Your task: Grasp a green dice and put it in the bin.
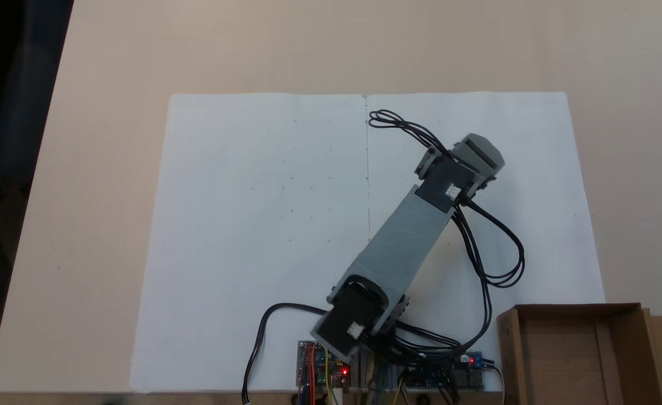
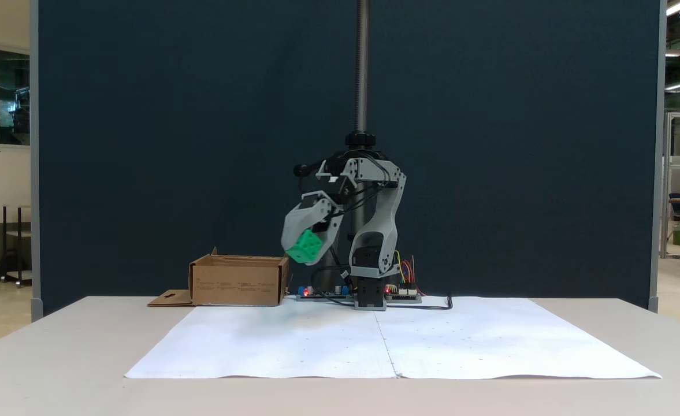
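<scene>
Hanging in mid-air in a fixed view, the green dice (image 2: 305, 247) sits clamped between the grey jaws of the gripper (image 2: 307, 245), well above the table (image 2: 56, 346) — nothing beneath it but air. The jaws are closed on the cube's sides, tilted down and toward the left of that view. The bin (image 2: 238, 281) stands on the table just to the left of and below the dice, its flap lying flat at its left side. Seen from above in a fixed view, the arm (image 1: 404, 236) stretches diagonally over the white paper (image 1: 252, 225), covering the dice, while the bin (image 1: 584, 354) sits at the lower right corner, its floor bare. Black cables (image 1: 499, 253) loop beside the arm.
</scene>
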Available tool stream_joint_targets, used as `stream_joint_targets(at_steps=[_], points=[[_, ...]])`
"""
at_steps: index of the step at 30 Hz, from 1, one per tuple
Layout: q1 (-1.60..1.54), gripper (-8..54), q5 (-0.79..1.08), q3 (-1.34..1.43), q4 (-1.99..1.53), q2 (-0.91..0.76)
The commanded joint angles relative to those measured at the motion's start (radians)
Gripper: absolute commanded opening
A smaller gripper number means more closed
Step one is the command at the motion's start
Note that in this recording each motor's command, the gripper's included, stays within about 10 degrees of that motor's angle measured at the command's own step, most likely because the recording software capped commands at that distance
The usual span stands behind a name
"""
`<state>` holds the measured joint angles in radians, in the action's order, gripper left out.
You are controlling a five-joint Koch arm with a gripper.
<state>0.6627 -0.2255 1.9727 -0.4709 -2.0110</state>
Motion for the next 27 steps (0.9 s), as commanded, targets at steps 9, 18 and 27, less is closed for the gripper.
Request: stream_joint_targets(at_steps=[9,18,27], points=[[0.445,16.8,0.083,-0.238,0.038,-0.054],[0.738,16.8,0.129,-0.290,0.040,0.044],[0.939,16.8,0.221,-0.413,0.043,0.256]])
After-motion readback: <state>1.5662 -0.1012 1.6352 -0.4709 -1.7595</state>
